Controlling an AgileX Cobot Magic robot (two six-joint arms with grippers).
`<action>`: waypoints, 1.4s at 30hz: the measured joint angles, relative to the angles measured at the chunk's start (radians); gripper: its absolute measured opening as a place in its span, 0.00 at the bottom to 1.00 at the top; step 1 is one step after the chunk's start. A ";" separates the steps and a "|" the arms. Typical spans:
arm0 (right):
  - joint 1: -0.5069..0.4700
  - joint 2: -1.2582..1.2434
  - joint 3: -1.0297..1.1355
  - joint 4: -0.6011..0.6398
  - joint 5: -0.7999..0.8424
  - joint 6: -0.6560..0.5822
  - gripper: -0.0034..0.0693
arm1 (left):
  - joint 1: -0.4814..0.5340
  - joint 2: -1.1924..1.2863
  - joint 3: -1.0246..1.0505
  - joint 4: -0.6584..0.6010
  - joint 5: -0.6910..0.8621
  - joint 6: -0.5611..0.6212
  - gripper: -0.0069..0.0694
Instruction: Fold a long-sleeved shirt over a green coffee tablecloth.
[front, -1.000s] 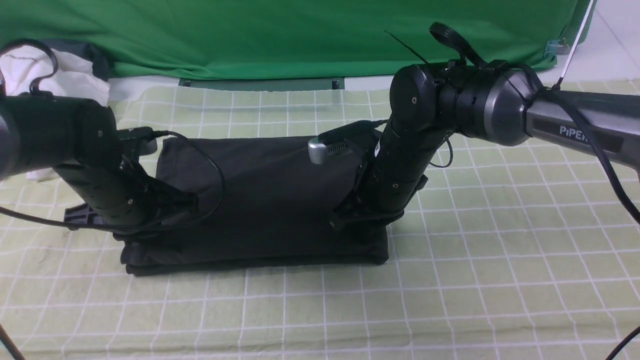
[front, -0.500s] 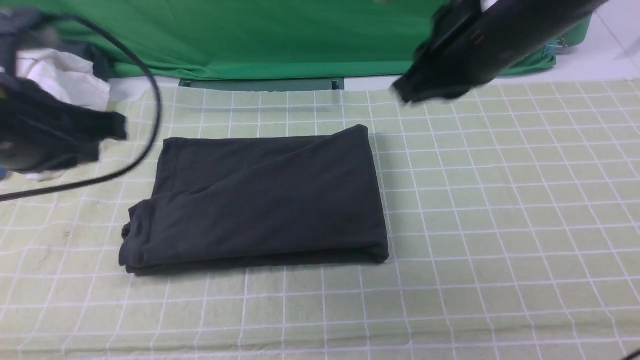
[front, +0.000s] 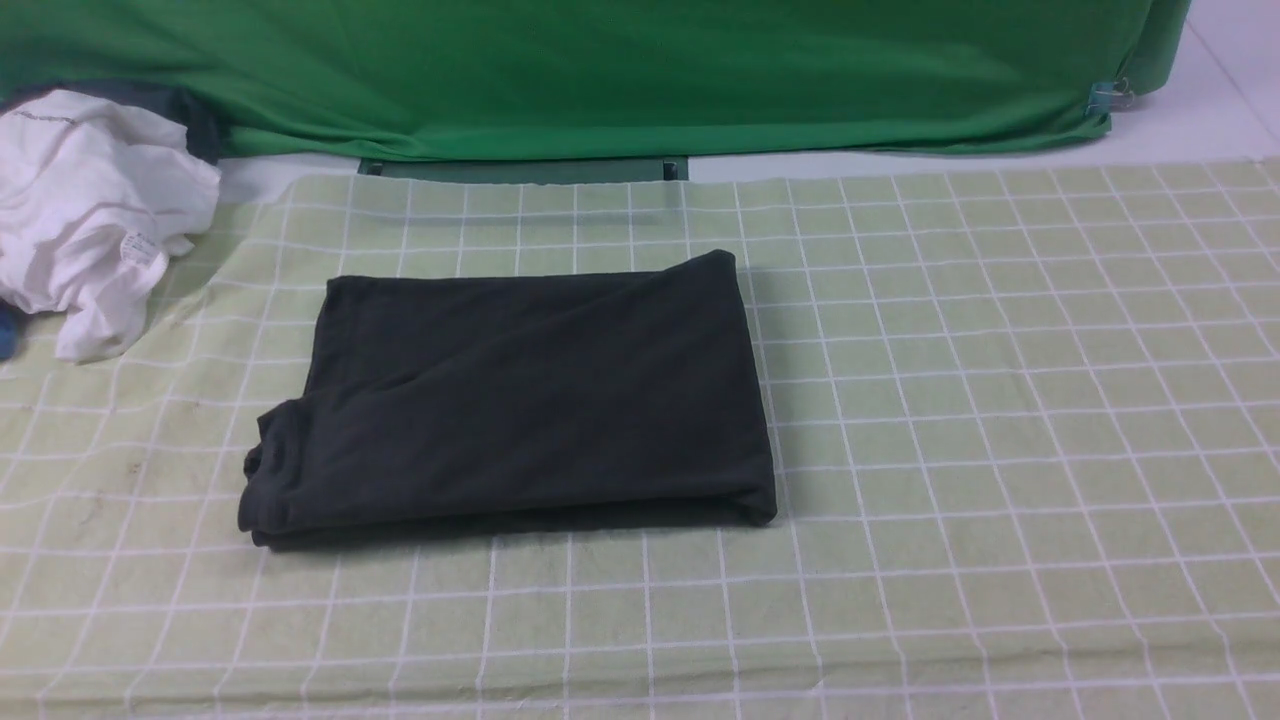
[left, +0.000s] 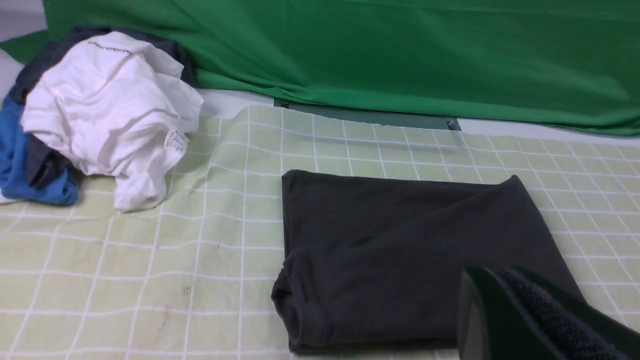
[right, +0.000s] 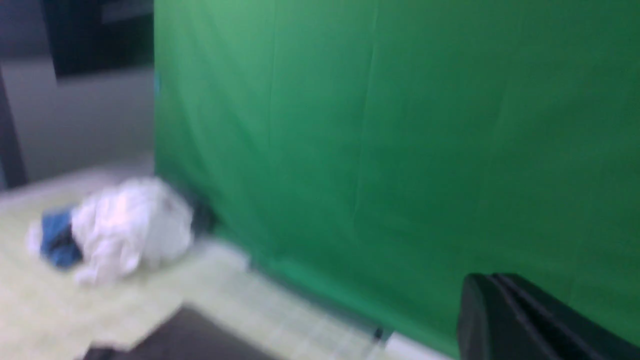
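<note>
The long-sleeved shirt (front: 520, 390) lies folded into a black rectangle on the green coffee tablecloth (front: 1000, 400), a pale yellow-green cloth with a white grid. Its print and label are hidden inside the fold. Neither arm shows in the front view. In the left wrist view my left gripper (left: 492, 275) hangs shut and empty above the shirt (left: 400, 245), jaws pressed together. In the blurred right wrist view my right gripper (right: 487, 280) is shut with nothing in it, raised in front of the green backdrop; a dark corner of the shirt (right: 200, 340) shows below.
A crumpled white garment (front: 85, 210) lies at the far left on a blue one (left: 30, 165). A plain bright green backdrop (front: 600, 70) hangs along the back edge of the table.
Both arms have lifted off the folded shirt and pulled back out of the front view. The shirt stays folded where it lay.
</note>
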 joint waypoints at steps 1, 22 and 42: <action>0.000 -0.011 0.000 0.000 0.000 0.000 0.05 | 0.000 -0.016 0.013 0.000 -0.001 0.000 0.11; 0.000 -0.364 0.454 -0.005 -0.442 -0.001 0.29 | 0.000 -0.183 0.248 -0.009 -0.249 0.003 0.11; 0.000 -0.364 0.454 -0.007 -0.442 0.000 0.35 | 0.004 -0.190 0.262 0.046 -0.300 0.048 0.11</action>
